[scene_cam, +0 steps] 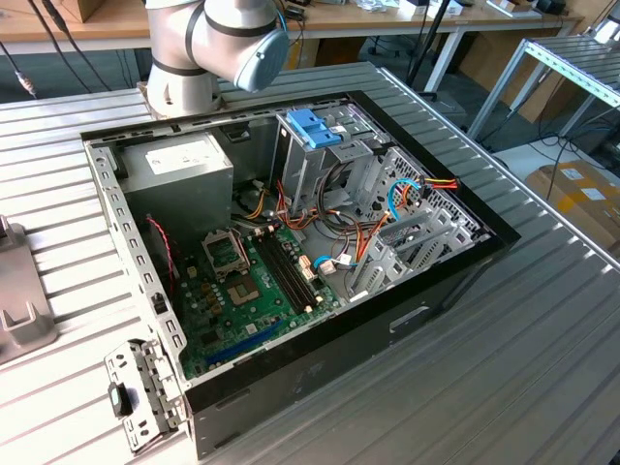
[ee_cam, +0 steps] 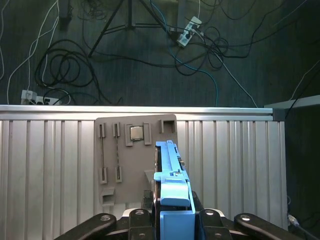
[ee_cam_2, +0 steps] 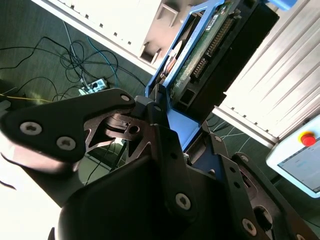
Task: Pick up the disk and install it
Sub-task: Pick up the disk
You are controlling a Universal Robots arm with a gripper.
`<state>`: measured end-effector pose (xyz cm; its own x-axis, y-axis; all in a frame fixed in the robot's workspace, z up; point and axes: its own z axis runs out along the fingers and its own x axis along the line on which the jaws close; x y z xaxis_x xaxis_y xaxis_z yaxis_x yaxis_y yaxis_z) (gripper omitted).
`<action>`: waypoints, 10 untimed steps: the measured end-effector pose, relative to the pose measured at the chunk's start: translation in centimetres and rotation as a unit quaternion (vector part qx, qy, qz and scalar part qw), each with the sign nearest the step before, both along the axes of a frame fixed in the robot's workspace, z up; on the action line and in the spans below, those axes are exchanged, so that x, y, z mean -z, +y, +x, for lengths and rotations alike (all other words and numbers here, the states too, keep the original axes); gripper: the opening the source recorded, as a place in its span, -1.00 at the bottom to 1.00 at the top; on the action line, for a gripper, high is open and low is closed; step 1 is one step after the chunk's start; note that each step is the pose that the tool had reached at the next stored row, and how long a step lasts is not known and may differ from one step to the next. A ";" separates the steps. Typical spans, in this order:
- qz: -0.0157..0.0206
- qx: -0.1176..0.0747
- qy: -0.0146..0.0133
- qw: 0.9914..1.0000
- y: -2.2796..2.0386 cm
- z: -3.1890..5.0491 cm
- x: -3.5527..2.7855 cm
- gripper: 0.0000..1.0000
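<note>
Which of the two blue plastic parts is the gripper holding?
The disk with its light blue carrier, clamped in the gripper; the darker blue latch sits inside the computer case.

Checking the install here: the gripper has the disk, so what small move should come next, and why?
Probably a short move across towards the case. The gripper is shut on the disk, which hangs high over the grey holder plate, apart from the open computer case; the plate is already cleared.
</note>
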<state>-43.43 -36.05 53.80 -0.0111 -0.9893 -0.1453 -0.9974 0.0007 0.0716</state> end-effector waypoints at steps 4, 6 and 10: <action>0.000 0.000 0.000 1.000 -0.01 0.15 -0.01 -0.25; 0.000 0.000 0.000 1.000 -0.01 0.23 0.00 -0.25; 0.000 0.000 0.000 1.000 -0.02 0.39 0.00 -0.25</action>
<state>-43.04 -36.07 53.80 -0.0111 -0.9893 -0.1453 -0.9974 0.0007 0.0716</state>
